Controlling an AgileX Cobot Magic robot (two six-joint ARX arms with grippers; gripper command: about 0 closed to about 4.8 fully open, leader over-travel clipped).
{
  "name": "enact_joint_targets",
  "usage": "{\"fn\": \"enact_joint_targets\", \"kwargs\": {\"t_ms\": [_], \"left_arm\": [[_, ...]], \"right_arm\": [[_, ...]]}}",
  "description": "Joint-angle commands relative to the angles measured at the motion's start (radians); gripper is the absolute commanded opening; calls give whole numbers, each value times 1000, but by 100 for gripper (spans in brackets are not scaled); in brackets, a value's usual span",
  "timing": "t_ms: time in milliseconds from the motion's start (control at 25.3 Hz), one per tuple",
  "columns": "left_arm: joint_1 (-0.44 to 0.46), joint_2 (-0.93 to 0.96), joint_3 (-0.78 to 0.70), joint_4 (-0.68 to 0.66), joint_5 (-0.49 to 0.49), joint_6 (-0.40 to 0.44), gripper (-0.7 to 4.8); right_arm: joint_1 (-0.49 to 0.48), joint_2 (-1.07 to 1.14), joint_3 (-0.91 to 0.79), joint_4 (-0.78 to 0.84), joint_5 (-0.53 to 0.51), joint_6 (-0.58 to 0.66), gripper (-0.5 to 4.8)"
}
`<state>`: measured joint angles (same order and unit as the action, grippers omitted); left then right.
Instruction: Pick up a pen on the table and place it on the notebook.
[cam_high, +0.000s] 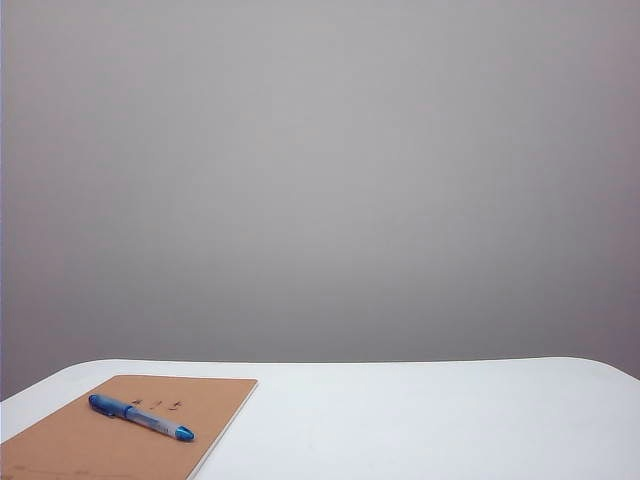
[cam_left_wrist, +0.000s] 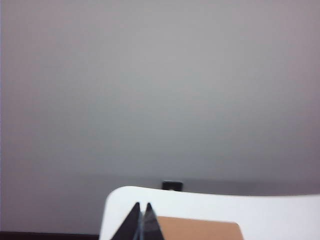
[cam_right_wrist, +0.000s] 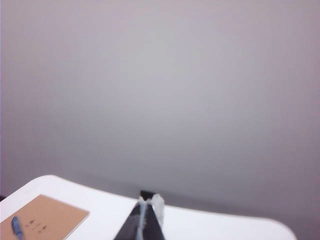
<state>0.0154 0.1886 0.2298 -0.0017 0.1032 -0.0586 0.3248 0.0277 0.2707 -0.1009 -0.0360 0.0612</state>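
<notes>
The pen (cam_high: 140, 417) lies flat on the notebook (cam_high: 90, 445), down in the lower left corner of the exterior view. It rests slantwise across the tan cover, its darker blue end toward the upper left and its small blue tip toward the lower right, just below the few small dark printed marks. The notebook itself lies flat on the white table (cam_high: 420, 420), with its lower part cut off by the bottom edge of the frame. The rest of the tabletop stretches off to the right, and behind it stands a plain grey wall (cam_high: 320, 180).

Neither arm shows in the exterior view. In the left wrist view the left gripper (cam_left_wrist: 141, 216) pokes up at the bottom of the frame, its two dark fingertips pressed together to a point and holding nothing (a slice of the notebook (cam_left_wrist: 200, 229) sits just beside it in the picture, on the table (cam_left_wrist: 280, 215)).

In the right wrist view the right gripper (cam_right_wrist: 149, 207) is likewise drawn tight together and empty, raised over the table (cam_right_wrist: 210, 225). The notebook (cam_right_wrist: 45, 220) shows at the lower left of that frame, the pen (cam_right_wrist: 16, 227) on it near the edge of the frame.
</notes>
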Motion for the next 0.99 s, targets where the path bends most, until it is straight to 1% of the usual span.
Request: {"fn": "enact_joint_targets", "kwargs": {"t_ms": [39, 79, 118, 197, 276, 355, 434, 553, 750, 829, 987], "left_arm": [[36, -2, -23, 32, 5, -10, -6], [35, -2, -36, 46, 2, -10, -6], [35, -3, -65, 69, 3, -15, -6], [35, -10, -104, 70, 3, -36, -6], [34, -39, -136, 72, 14, -37, -6], [34, -106, -154, 61, 43, -52, -6], [34, -193, -154, 6, 43, -50, -6], [35, -188, -153, 2, 49, -47, -6], [35, -188, -154, 1, 55, -42, -6], [35, -188, -154, -1, 56, -31, -6], [35, -188, -175, -1, 58, -27, -6]], "right_arm": [[0, -4, -37, 95, 20, 41, -2], [0, -4, -45, 100, 44, 42, -2], [1, -5, -57, 89, 108, 39, -2], [2, -6, -74, 79, 205, 39, -2], [2, -8, -86, 79, 245, 31, -2], [4, -20, -106, 83, 247, 9, -2], [6, -28, -133, 98, 248, 2, -2], [4, -28, -168, 124, 261, -22, -2], [2, -28, -192, 138, 360, -70, -2], [1, -28, -208, 171, 398, -85, -2], [-20, -28, -237, 214, 406, -111, -2]]}}
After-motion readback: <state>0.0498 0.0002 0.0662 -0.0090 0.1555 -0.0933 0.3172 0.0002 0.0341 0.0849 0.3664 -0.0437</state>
